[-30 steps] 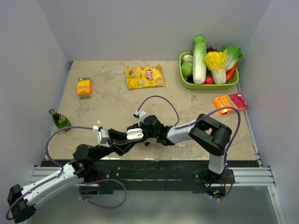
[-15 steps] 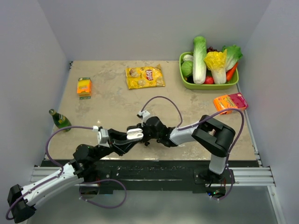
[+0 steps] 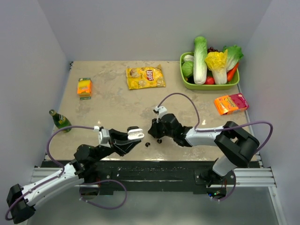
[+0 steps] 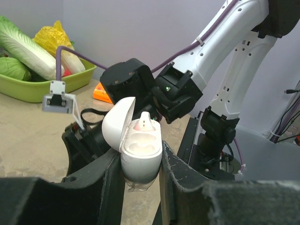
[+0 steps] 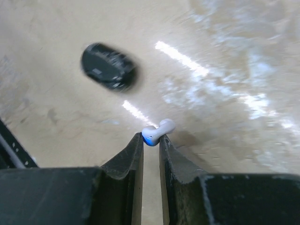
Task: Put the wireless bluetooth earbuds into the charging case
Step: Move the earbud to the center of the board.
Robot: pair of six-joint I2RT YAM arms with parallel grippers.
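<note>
My left gripper (image 3: 133, 138) is shut on the open white charging case (image 3: 136, 135) and holds it upright above the near table edge. In the left wrist view the case (image 4: 140, 159) sits between the fingers with its lid (image 4: 117, 124) swung back. One whitish earbud (image 4: 143, 124) stands in its far socket and the near socket is bare. My right gripper (image 3: 153, 131) is just right of the case, shut on a whitish earbud (image 5: 157, 131) at its fingertips (image 5: 151, 138), low over the table. Two dark earbuds (image 3: 147, 144) (image 3: 159, 140) lie on the table; one shows blurred in the right wrist view (image 5: 108, 72).
A yellow chips bag (image 3: 146, 77) lies at the back centre. A green basket (image 3: 208, 85) of vegetables stands back right, with an orange-pink packet (image 3: 230, 103) in front of it. An orange box (image 3: 84, 87) and a green bottle (image 3: 59, 120) are on the left.
My right arm has drawn back to the right, away from the case. The left gripper with the case has stayed put.
</note>
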